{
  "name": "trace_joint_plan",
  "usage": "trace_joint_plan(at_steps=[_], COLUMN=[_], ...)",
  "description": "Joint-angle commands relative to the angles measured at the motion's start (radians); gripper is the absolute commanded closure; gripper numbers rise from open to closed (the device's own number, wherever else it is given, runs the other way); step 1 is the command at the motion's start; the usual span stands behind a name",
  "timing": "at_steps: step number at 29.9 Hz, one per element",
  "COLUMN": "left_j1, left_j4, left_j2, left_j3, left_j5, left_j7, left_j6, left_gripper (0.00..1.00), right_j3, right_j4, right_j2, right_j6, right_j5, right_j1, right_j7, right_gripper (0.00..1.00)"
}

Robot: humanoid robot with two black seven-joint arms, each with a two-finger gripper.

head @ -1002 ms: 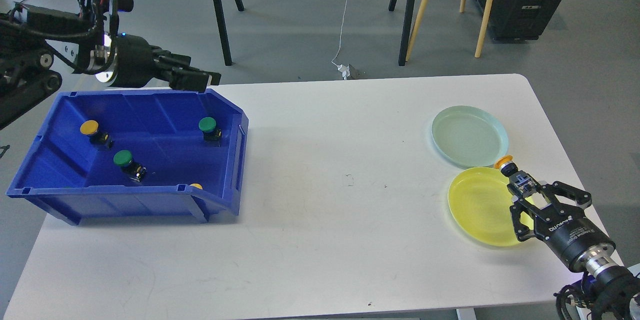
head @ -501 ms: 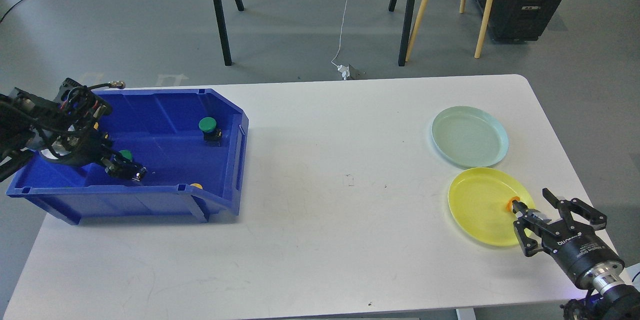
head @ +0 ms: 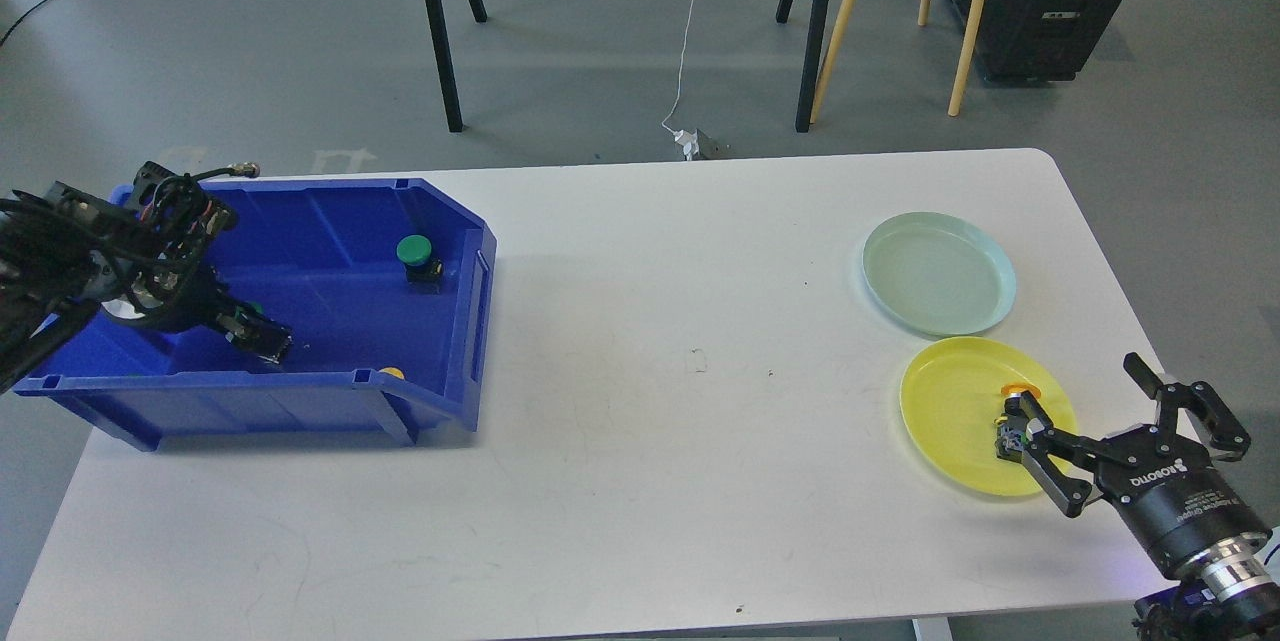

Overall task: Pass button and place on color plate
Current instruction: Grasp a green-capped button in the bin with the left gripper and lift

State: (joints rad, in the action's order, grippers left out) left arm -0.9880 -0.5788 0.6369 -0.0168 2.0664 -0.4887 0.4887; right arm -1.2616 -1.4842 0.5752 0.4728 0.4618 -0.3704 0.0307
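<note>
A yellow-capped button [head: 1016, 391] lies on the yellow plate [head: 950, 416], at its right side. My right gripper [head: 1075, 386] is open just to the right of it; its left finger is close beside the button and holds nothing. My left gripper [head: 255, 334] is down inside the blue bin [head: 440, 211], right at a green button [head: 254, 307] that it mostly hides. Its fingers are dark and I cannot tell them apart. Another green button [head: 413, 250] stands at the bin's back right. A yellow button [head: 393, 373] peeks over the bin's front wall.
A pale green plate [head: 938, 273] sits behind the yellow plate, at the table's right. The white table [head: 680, 361] spreads between bin and plates. Chair and easel legs stand on the floor beyond the far edge.
My right gripper has opened wider and drawn back to the right, leaving the yellow-capped button on the yellow plate. My left gripper came down into the bin, over the green button.
</note>
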Motion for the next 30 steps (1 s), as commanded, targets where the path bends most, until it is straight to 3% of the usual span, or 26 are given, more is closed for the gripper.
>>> trace_joint_plan(at_steps=[1,5,8,12,13,18,25,30], left_j1=[0.0,0.014,0.015,0.017,0.017,0.0,-0.172,-0.207], left_j4=[0.033,0.048,0.056,0.056,0.056,0.028,-0.389,-0.477], left_j2=[-0.025,-0.031,-0.031,-0.025,-0.025,-0.022,0.19,0.159], left_j3=[-0.002,0.0,0.0,0.001,0.001,-0.014,-0.054,-0.201], left_j5=[-0.008,-0.02,-0.022,-0.019,-0.02,-0.038,-0.44,-0.787], left_j7=[0.0,0.0,0.0,0.0,0.0,0.0,0.0,0.0], left_j6=[0.0,0.0,-0.015,-0.024,-0.03,-0.035,0.0,0.0], left_gripper=[0.15,0.32,0.38,0.89,0.95,0.98,0.97,0.97], right_j3=[-0.001,0.001,0.001,0.001,0.001,0.001,-0.057,-0.156], right_j4=[-0.002,-0.002,-0.002,-0.001,-0.001,0.001,-0.001,-0.022], right_j2=[0.0,0.0,0.0,0.0,0.0,-0.001,0.05,0.149], right_j6=[0.016,0.016,0.016,0.016,0.016,0.016,0.016,0.016], right_j5=[0.0,0.0,0.0,0.0,0.0,0.0,-0.035,-0.225], right_j1=[-0.018,-0.034,-0.042,-0.054,-0.058,-0.073,-0.071,-0.016], right_j7=[0.003,0.024,0.026,0.026,0.026,0.037,0.038,0.037], right_gripper=[0.0,0.0,0.0,0.0,0.0,0.0,0.0,0.0])
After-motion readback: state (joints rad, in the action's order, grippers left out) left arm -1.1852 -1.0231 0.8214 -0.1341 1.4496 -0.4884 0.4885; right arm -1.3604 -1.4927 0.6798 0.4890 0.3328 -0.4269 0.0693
